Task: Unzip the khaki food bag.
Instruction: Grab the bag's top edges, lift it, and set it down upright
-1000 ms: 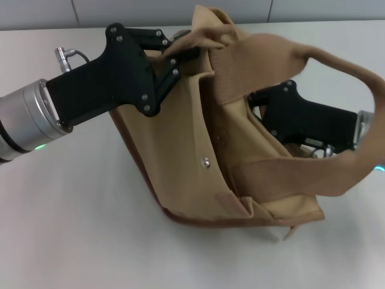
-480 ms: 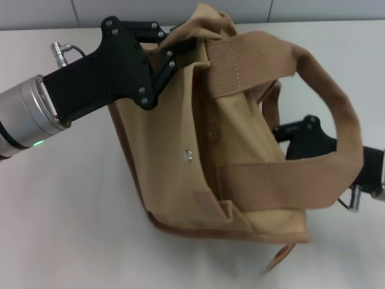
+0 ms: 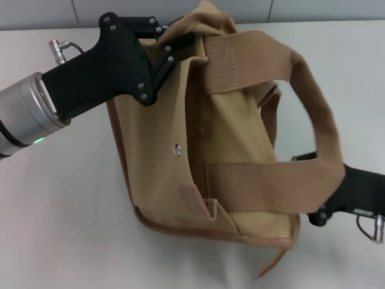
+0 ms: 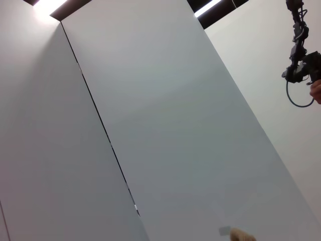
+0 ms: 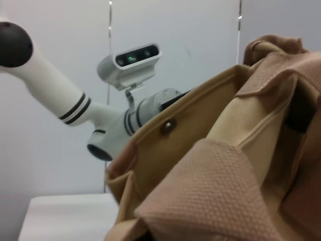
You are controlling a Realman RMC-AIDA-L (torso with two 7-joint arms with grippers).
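- Tan canvas food bag with wide webbing handles (image 3: pixel 240 162) stands on the white table (image 3: pixel 72 229).
- Left gripper (image 3: pixel 180 45), black, clamps the bag's top corner.
- Right gripper (image 3: pixel 313 186) sits beside the bag's right side, fingers hidden; can't tell.

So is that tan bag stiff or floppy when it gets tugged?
Probably floppy: the khaki food bag bunches where the left end effector grips its top corner. Its webbing handle droops in a loose loop. It likely slides rather than tips.
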